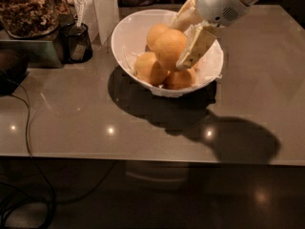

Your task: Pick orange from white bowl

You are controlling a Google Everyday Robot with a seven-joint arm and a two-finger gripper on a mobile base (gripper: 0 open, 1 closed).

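The white bowl [125, 37] stands on the grey table, tilted, with crinkled lining inside. Several pale oranges lie in it: one at the front left [147, 69], one at the front right [180, 79], one at the back [156, 32]. My gripper [183, 38] reaches in from the upper right on the white arm. It is shut on one orange [167, 49], with one cream finger [196, 46] on its right side and the other behind it. This orange sits higher than the rest, above the pile.
A dark glass cup [76, 42] stands left of the bowl, next to a glass jar of dry mix [27, 9] and a white upright block [105, 8]. A black cable [25, 128] runs over the table's left side. The table's front edge [152, 160] is near.
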